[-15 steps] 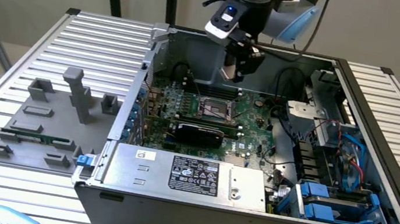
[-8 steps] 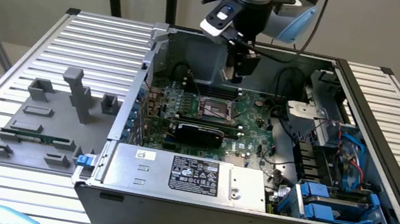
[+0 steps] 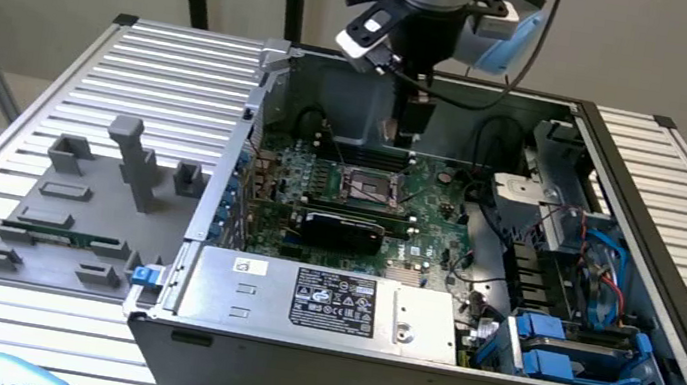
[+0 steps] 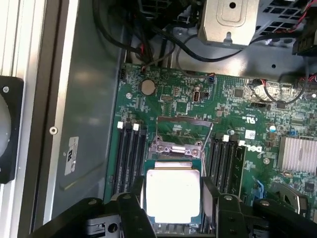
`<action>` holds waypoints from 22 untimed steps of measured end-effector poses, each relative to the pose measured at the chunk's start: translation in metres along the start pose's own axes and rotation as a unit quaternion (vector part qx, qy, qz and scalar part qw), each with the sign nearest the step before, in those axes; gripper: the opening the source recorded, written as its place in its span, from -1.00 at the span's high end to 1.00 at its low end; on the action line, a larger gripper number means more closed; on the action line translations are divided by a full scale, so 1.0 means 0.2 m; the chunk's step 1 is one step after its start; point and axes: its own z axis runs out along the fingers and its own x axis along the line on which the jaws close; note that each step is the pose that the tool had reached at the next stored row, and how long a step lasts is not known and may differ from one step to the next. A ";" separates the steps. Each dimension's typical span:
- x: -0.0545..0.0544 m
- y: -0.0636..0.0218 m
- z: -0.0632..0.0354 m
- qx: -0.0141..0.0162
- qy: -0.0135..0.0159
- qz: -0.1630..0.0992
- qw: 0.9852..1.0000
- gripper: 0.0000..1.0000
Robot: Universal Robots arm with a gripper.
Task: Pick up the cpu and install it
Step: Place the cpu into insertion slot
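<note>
The cpu (image 4: 173,196), a flat square chip with a silver-grey top, sits between my gripper's (image 4: 172,194) two black fingers (image 4: 132,201), which close on its opposite edges. It hangs over the open socket (image 4: 181,141) on the green motherboard (image 4: 188,106), with the socket's metal latch frame just beyond the chip. In the exterior view my gripper (image 3: 404,125) points straight down inside the open computer case (image 3: 658,257), a short way above the socket (image 3: 368,188).
Black memory slots (image 4: 130,153) flank the socket on both sides. A power supply (image 3: 322,296) fills the case's near side, and drive bays with cables (image 3: 573,285) line the exterior view's right. Grey fixture blocks (image 3: 132,163) and a green memory stick (image 3: 58,237) lie on the slatted table.
</note>
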 end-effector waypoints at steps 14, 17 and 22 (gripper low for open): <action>-0.01 -0.051 0.049 0.004 -0.005 0.022 1.000 -0.09; -0.02 -0.058 0.065 0.006 -0.005 0.026 1.000 -0.09; -0.03 -0.063 0.093 0.011 -0.005 0.031 0.999 -0.09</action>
